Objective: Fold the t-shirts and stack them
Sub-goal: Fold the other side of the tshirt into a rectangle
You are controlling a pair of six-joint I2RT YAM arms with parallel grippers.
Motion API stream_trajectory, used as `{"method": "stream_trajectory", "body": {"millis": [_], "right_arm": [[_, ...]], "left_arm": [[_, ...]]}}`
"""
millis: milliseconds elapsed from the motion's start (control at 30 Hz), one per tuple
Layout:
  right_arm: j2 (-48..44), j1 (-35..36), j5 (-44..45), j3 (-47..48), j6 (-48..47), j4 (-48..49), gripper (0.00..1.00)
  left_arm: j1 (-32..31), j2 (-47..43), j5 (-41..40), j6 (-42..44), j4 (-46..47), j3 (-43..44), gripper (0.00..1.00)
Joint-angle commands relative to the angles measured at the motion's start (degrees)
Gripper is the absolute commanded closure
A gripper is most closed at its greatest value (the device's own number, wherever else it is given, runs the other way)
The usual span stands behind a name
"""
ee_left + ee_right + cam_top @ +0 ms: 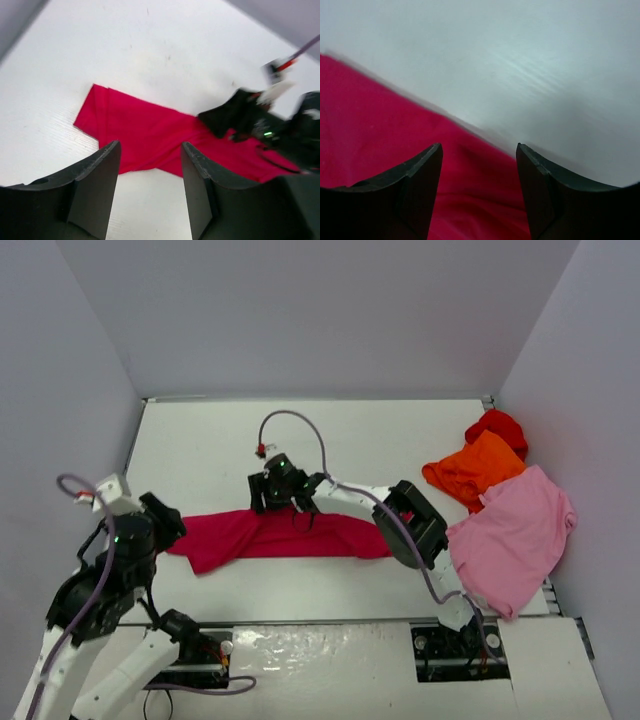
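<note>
The crimson-magenta t-shirt [285, 535] lies across the middle of the table, folded into a long flat strip. My right gripper [264, 502] hovers low over the strip's far edge, open, with nothing between its fingers. The right wrist view shows the shirt [380, 130] under the open gripper [479, 146], with bare table beyond. My left gripper [172, 523] is at the strip's left end, open and empty. Seen from the left wrist, the gripper [150, 145] stands over the shirt's near edge.
Three more t-shirts are piled at the right edge of the table: a large light pink one [515, 535], an orange one [475, 468] and a red one [497, 427] behind it. Grey walls close in the table on three sides.
</note>
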Motion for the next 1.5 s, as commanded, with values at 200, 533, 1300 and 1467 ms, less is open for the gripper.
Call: {"method": "stream_trajectory", "body": {"millis": [200,533,1300,1467], "right_arm": [[6.0,8.6,-12.4,13.9,-3.7,2.1,0.43],[9.4,12.0,-18.2,19.2,-3.1,2.1,0.43],[18.5,13.7,-18.6,25.9,-2.0,-8.3,0.87],[16.7,15.3,-6.3,25.6,-5.9,-16.3,1.00]], "left_arm": [[0.0,-13.3,-9.3,-5.3,-13.1,5.0,0.52],[0.0,-17.5,-9.4,-6.0,-16.8,5.8,0.52],[0.0,-15.4,-8.5,-5.7,-20.9,6.1,0.52],[0.0,-17.1,-7.8,-5.4,-20.6,4.7,0.52]]}}
